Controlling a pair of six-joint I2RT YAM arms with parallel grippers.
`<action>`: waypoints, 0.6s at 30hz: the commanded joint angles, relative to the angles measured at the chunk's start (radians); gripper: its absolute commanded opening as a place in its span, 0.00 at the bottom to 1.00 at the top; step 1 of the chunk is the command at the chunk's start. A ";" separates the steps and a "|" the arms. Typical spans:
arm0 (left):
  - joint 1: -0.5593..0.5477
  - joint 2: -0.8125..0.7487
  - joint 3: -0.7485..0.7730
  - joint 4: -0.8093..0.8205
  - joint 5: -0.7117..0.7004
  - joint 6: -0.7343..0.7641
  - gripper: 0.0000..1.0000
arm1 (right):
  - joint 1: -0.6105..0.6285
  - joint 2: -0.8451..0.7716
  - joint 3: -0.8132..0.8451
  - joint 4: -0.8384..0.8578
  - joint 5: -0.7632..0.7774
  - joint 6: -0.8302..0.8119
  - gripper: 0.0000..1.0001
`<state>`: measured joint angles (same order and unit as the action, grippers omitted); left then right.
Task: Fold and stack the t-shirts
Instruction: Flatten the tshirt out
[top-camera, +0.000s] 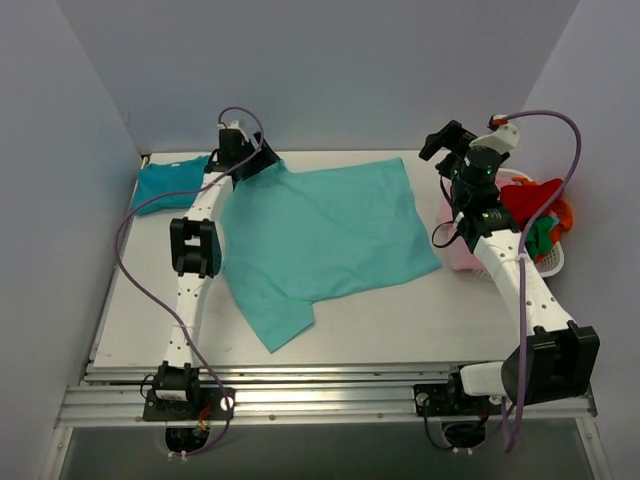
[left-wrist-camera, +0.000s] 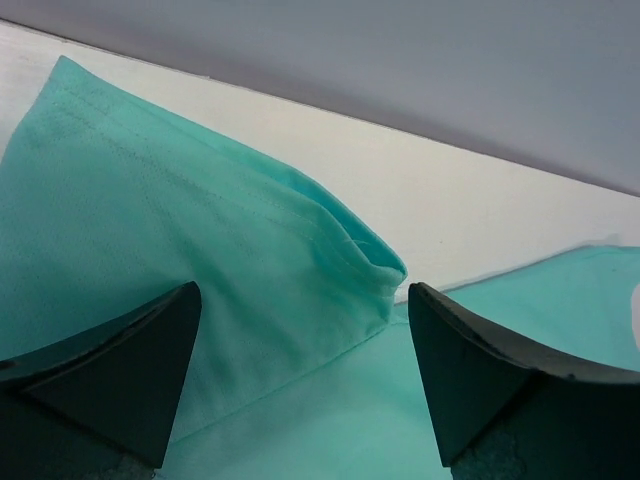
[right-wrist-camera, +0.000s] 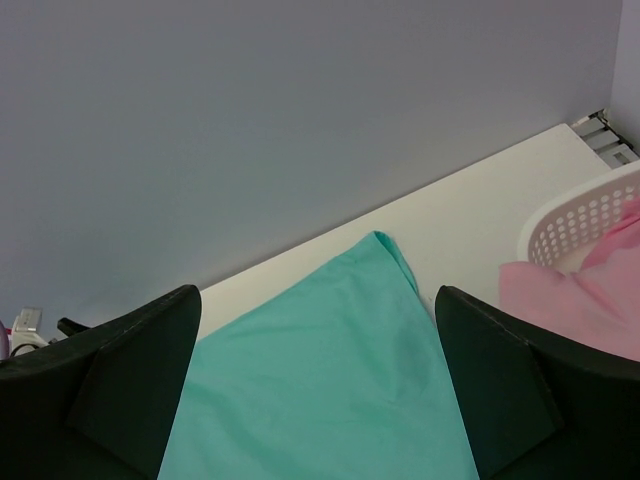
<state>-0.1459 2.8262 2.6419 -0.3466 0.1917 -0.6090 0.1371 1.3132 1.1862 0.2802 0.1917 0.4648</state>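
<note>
A light turquoise cotton t-shirt lies spread flat across the middle of the white table. Its long axis runs left to right: the hem faces the right side, one short sleeve points toward the near edge and the other reaches the far left. Above that far sleeve we see the left hand at the end of an arm stretched along the table's left side. In the left wrist view its dark fingers stand wide apart with nothing between them, over the sleeve's folded cuff. A darker teal-blue t-shirt sits folded in the far left corner, just beside that arm. On the right, the other arm rises over a white perforated plastic basket holding pink, red and green garments. The right hand hangs above the table near the shirt's far right corner, fingers parted and empty.
</note>
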 joint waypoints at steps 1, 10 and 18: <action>0.017 -0.072 -0.055 0.167 0.153 -0.028 0.94 | -0.004 0.014 -0.040 0.137 -0.024 -0.023 0.98; 0.011 -0.825 -0.675 0.373 0.033 0.002 0.94 | 0.024 -0.121 -0.077 -0.020 0.058 0.023 0.99; -0.222 -1.496 -1.495 0.224 -0.448 -0.040 0.95 | 0.087 -0.305 -0.241 -0.220 0.132 0.144 1.00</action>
<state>-0.2443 1.4170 1.3998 -0.0006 -0.0032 -0.6231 0.1936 1.0767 1.0214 0.1619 0.2581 0.5396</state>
